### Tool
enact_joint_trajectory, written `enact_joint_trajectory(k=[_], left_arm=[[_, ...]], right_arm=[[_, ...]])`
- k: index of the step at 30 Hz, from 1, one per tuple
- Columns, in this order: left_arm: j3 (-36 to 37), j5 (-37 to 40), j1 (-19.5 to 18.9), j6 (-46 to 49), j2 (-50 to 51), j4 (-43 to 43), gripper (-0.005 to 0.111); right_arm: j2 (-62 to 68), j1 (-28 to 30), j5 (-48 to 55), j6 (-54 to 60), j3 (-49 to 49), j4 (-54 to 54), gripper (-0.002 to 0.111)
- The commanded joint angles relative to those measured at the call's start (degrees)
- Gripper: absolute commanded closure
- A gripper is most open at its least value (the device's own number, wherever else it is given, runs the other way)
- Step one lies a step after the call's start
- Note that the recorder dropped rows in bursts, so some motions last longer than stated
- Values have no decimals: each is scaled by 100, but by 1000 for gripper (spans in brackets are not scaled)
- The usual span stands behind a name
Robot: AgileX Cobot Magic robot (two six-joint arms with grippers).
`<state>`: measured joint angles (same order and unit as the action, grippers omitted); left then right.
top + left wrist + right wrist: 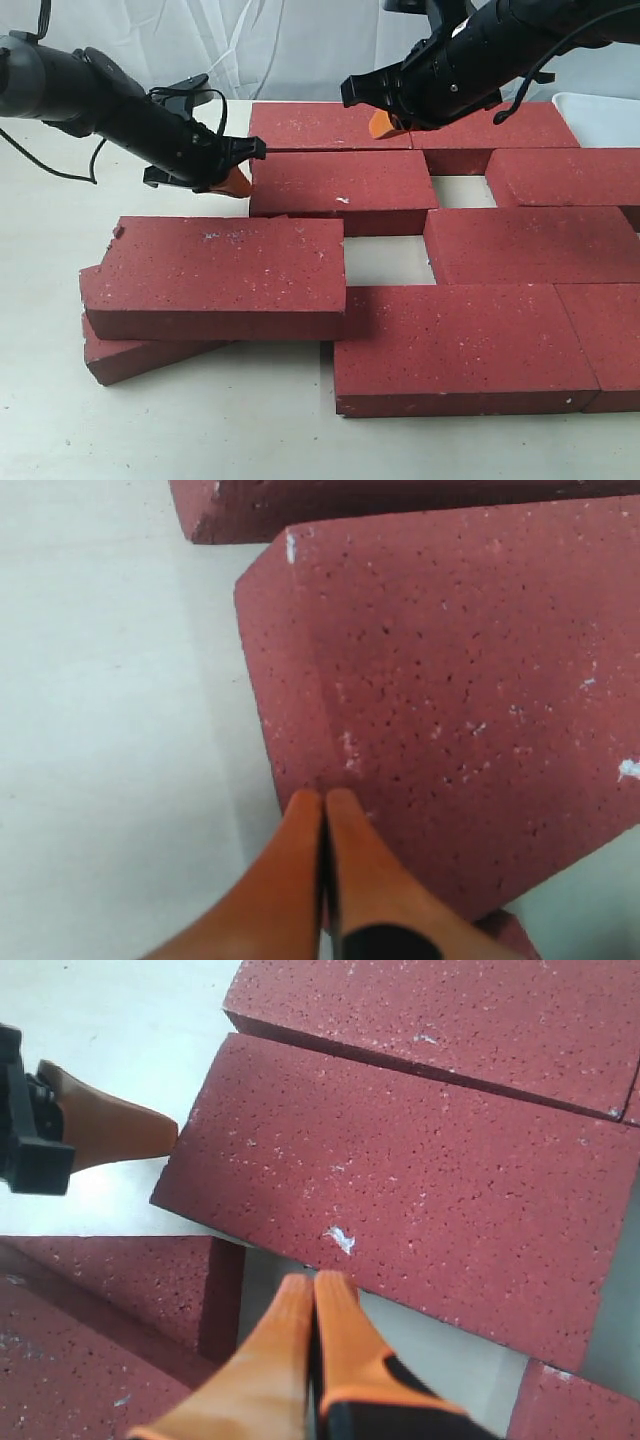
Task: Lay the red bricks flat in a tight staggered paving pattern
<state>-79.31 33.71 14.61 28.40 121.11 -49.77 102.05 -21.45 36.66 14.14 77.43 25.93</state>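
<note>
Bricks (pixel 460 335) lie mostly flat on table (pixel 40 250), rows staggered, with two gaps open mid-field. Left gripper (pixel 238 182): jaws pinched shut, empty, tips at left end of second-row brick (pixel 340 185). Right gripper (pixel 383 124): also shut and empty, near back row, contact unclear. Risks: narrow tips slip off the end face or ride over it; an off-centre shove skews the brick and wedges it against neighbours. Front-left brick (pixel 220 265) rests on a tilted brick (pixel 130 355); a jolt could slide it.

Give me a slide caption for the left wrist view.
Shut left gripper against the side of a flat red brick on the pale table, a second brick just beyond.
</note>
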Motion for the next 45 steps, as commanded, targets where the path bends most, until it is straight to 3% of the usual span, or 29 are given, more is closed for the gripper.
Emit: enact_joint_trajectory(k=[1, 17, 23, 27, 34, 41, 44, 45], left_arm=[[-20, -3, 38, 307, -15, -470, 107], [-20, 193, 38, 519, -15, -828, 107], [-20, 487, -272, 497, -381, -523, 107], [-20, 529, -508, -158, -999, 373, 107], [-8, 1163, -278, -2483, -2168, 3463, 107], [524, 1703, 346, -2646, -2915, 3828, 107], [904, 1587, 590, -2675, -3176, 4111, 107], [1167, 1236, 665, -3072, -3319, 4685, 107]], right_arm=[[-52, 13, 2, 13, 36, 16, 109], [-52, 13, 2, 13, 36, 27, 109], [-52, 13, 2, 23, 36, 25, 109], [-52, 13, 2, 23, 36, 49, 109], [-52, 13, 2, 23, 36, 74, 109], [-52, 13, -331, 101, 36, 16, 109], [61, 13, -130, 135, 282, -212, 109], [271, 26, 388, 125, 663, -250, 109]])
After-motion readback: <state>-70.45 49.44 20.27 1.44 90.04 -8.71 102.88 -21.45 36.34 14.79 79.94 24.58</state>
